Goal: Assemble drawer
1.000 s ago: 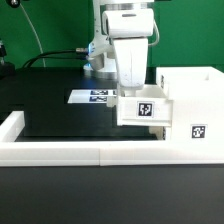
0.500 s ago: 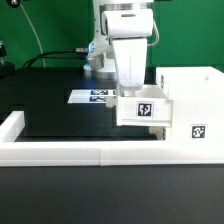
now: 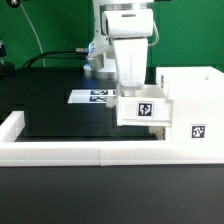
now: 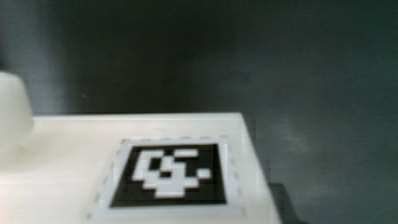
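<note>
Near edge: white rail (image 3: 70, 152) along the black tabletop (image 3: 60, 112). Behind it the tray (image 3: 143, 108), tag forward, sits partway into the casing (image 3: 190, 110) on the exterior view's right; the insertion axis runs sideways into the casing. Gripper (image 3: 133, 88) directly above the tray, arm vertical. Fingers hidden; grip state cannot be told. Marker board (image 3: 95, 97) beyond.

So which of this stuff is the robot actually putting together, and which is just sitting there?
Part of the job:
- tall white casing
- small white tray with a square tag, right under the gripper

Just there:
- marker board, flat on the table
- long white border rail along the front
- black table
</note>
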Action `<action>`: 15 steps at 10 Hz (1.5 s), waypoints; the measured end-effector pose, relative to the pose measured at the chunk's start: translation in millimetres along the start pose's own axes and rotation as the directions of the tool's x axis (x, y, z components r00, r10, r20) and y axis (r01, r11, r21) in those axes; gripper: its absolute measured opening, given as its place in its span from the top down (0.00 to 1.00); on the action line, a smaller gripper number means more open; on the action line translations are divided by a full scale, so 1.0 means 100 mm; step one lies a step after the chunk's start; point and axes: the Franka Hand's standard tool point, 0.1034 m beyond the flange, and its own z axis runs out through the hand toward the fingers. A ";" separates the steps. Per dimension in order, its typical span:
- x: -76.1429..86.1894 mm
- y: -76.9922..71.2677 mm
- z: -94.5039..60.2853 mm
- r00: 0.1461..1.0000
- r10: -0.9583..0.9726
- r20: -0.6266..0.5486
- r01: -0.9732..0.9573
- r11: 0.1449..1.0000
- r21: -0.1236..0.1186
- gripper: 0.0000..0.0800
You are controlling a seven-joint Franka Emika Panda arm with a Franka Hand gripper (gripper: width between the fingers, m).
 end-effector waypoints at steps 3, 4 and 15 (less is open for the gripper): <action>0.00 0.00 0.01 1.000 0.002 -0.001 -0.002 1.000 0.001 0.95; 0.00 0.00 0.01 1.000 0.002 -0.001 -0.002 1.000 0.001 0.95; 0.00 0.01 0.01 0.999 -0.038 0.008 0.038 0.999 -0.007 0.95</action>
